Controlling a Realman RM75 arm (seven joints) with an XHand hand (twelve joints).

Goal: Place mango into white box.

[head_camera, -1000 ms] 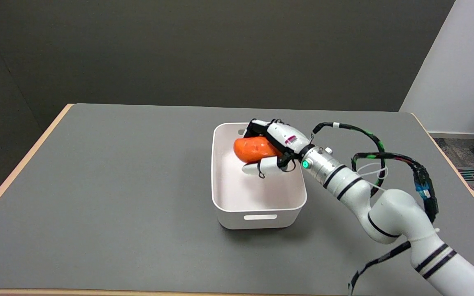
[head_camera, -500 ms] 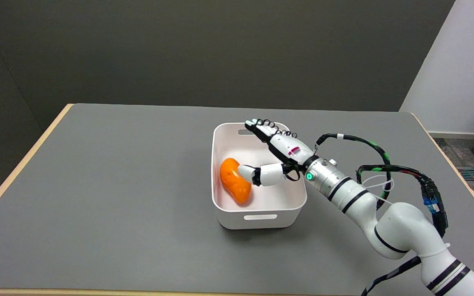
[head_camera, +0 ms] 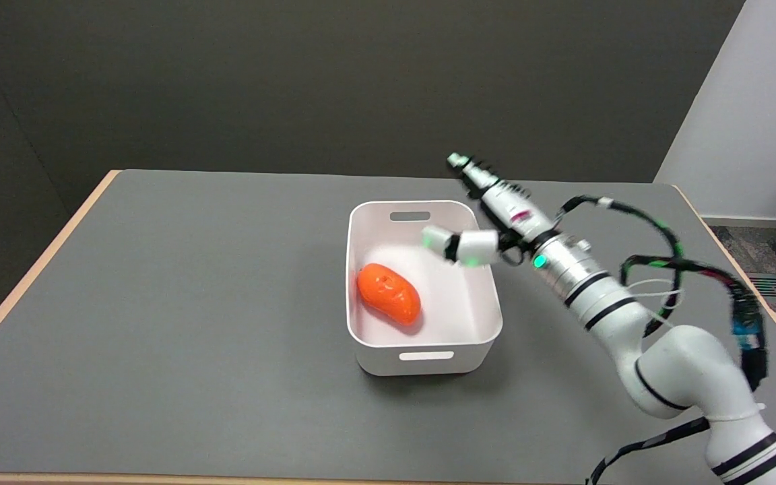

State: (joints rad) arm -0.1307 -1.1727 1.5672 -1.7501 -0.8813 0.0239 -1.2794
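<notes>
1. a glossy orange mango [head_camera: 389,294], oval and plump with a faint dimple on its upper face, lies on the floor of the white box, in the left half and a little toward the near wall.
2. the fruit rests on its side, its long axis running from far-left to near-right; a soft highlight shows along its top and a thin shadow sits under its near edge.
3. the white rectangular plastic box [head_camera: 424,351] with rounded corners stands near the middle of the grey table top [head_camera: 179,303]; slot handles are cut into its near and far walls.
4. the black-and-white right hand [head_camera: 489,219] hangs above the box's far-right corner, clear of the mango and holding nothing.
5. its fingers [head_camera: 472,171] are stretched out straight, pointing up and away toward the far side, lying close alongside one another; motion blur hides finer detail.
6. the thumb [head_camera: 459,246] juts out to the left over the box's right side, well apart from the other fingers, so the hand is opened wide.
7. the white right arm [head_camera: 637,337] with black bands reaches in from the lower right, a green light glowing at the wrist and dark cables looping beside it.
8. a pale wooden edge trims the table; a dark grey wall [head_camera: 334,81] stands behind it.
</notes>
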